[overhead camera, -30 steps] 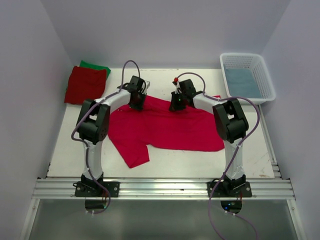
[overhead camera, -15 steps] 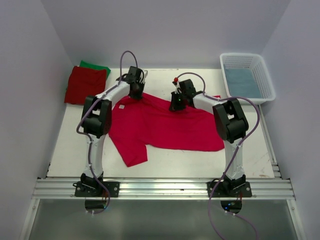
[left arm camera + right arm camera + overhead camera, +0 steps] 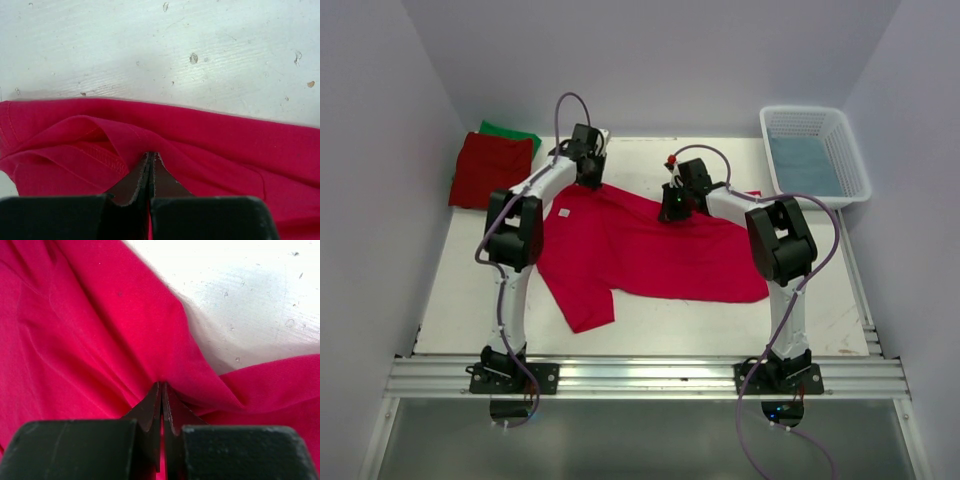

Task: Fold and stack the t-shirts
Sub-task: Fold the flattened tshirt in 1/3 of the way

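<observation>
While both arms reach out over the table [image 3: 460,300], the bright crimson-pink t-shirt [image 3: 650,250] lies spread across its middle, one sleeve trailing toward seven o'clock. The left gripper [image 3: 151,157] sits at the shirt's far edge, at about eleven o'clock, its jaws pressed together on a raised fold of the pink cloth just beside a stitched hem, with bare tabletop beyond. The right gripper [image 3: 162,387] is at the same far edge at about one o'clock, likewise clamped tight on a pinch of this shirt, and the fabric gathers into creases that run to its tips. At ten o'clock, well apart from the spread shirt, the darker red t-shirt [image 3: 490,170] lies folded on the green t-shirt [image 3: 515,133], which shows only along the far side. At two o'clock stands a white latticed basket [image 3: 850,150] with a blue cloth [image 3: 803,165] lying flat inside
</observation>
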